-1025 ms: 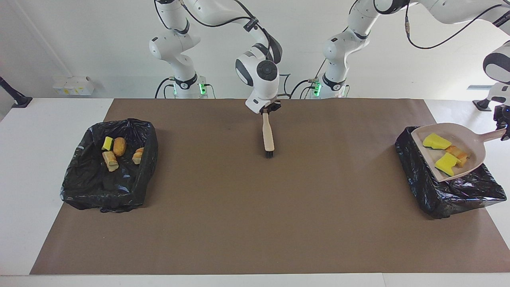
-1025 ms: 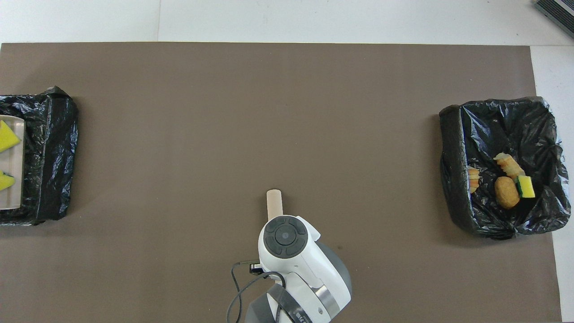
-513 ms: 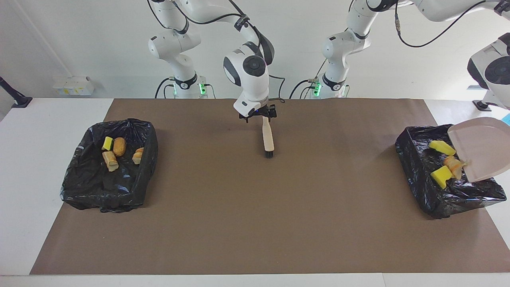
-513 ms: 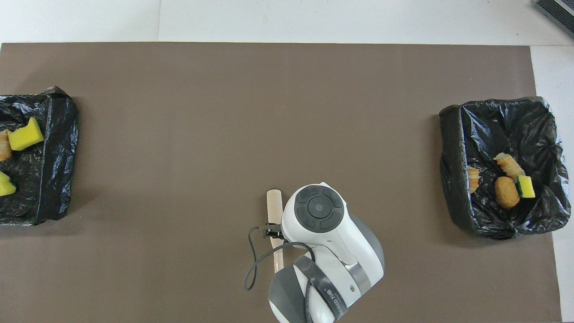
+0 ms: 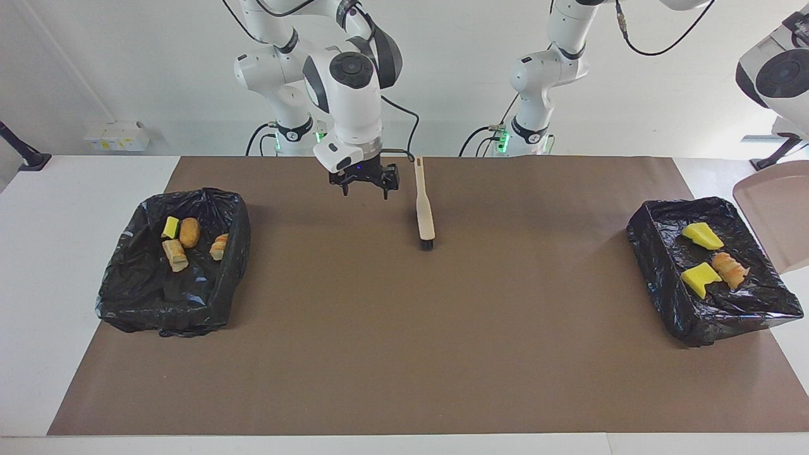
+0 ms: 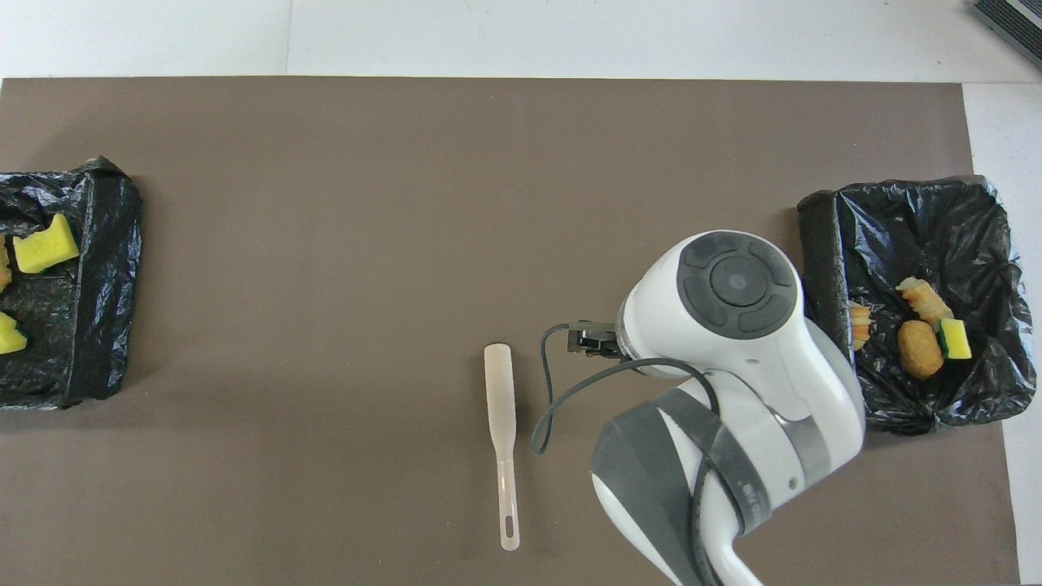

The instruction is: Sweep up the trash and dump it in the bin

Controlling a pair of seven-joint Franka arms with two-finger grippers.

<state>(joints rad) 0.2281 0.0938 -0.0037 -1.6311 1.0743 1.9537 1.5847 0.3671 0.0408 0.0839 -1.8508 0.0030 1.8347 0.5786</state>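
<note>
On the brown surface [image 5: 404, 354], the brush [image 5: 425, 208] lay released; the right hand [image 5: 364, 183] hung spread beside it. All trash [image 5: 706, 256] lay in two black-lined bins [image 5: 644, 253]. The left hand, out of view and pressed together, held the emptied dustpan [image 5: 776, 215] aloft. Dumping looked done; next, set the pan down.

I see a brown mat [image 5: 404, 328] over a white worktop [image 5: 69, 208]. Both bins wear glossy black liners: one [image 5: 174, 265] at the right arm's end, one [image 5: 714, 316] at the left arm's. Trash in them: bright yellow wedges [image 5: 700, 279], orange-tan striped lumps [image 5: 730, 270], one plain golden-brown lump [image 5: 189, 232]. Brush [image 5: 425, 208]: beige handle, black bristles. Dustpan [image 5: 777, 215]: pale beige. Arms white with dark grey joints; right end effector [image 5: 365, 189] black.
</note>
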